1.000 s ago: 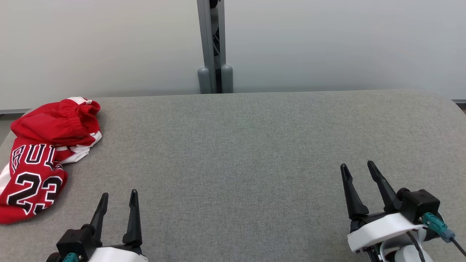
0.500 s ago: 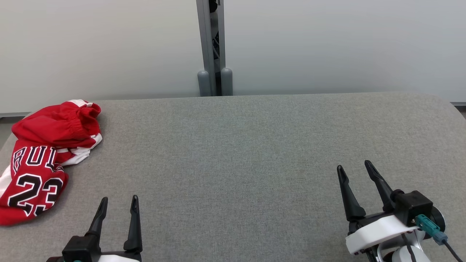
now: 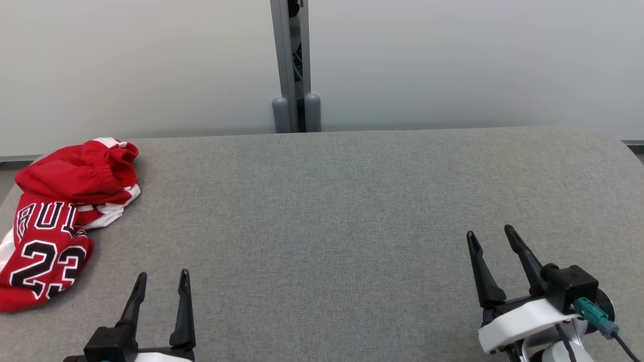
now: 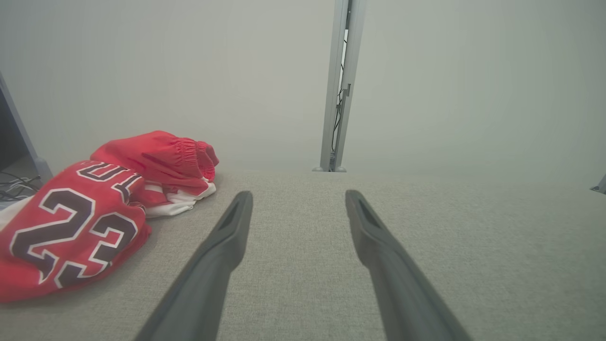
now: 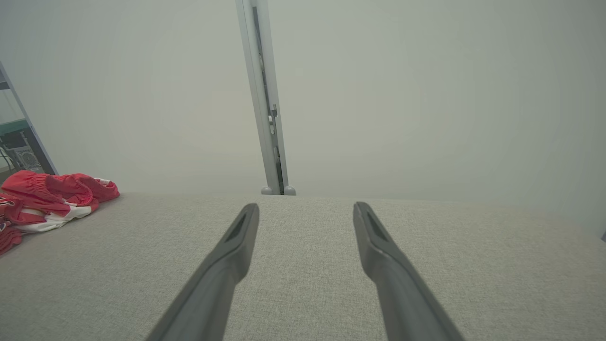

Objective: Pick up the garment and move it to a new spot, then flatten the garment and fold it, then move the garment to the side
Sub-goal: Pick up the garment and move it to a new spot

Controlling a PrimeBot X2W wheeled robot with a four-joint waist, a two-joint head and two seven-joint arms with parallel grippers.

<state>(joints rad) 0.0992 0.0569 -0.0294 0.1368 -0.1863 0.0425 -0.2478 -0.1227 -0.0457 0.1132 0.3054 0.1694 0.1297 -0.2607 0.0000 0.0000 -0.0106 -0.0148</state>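
The garment [image 3: 60,216] is a crumpled red jersey with white trim, black lettering and the number 23, bunched at the far left edge of the grey table [image 3: 327,201]. It also lies at the left of the left wrist view, garment [image 4: 90,208], and at the left edge of the right wrist view, garment [image 5: 47,199]. My left gripper [image 3: 162,275] stands open at the lower left, a little right of and nearer than the garment, with nothing between its fingers. At the lower right my right gripper [image 3: 490,235] is open and empty, far from the cloth.
A grey metal post [image 3: 293,65] rises behind the table's far edge, in front of a pale wall. The table's right end is rounded [image 3: 619,146]. Cables and a dark frame [image 4: 14,175] lie beyond the left end.
The camera has tilted slightly, shifting the whole picture down. Both grippers sit a little lower in the view; the garment has not moved on the table.
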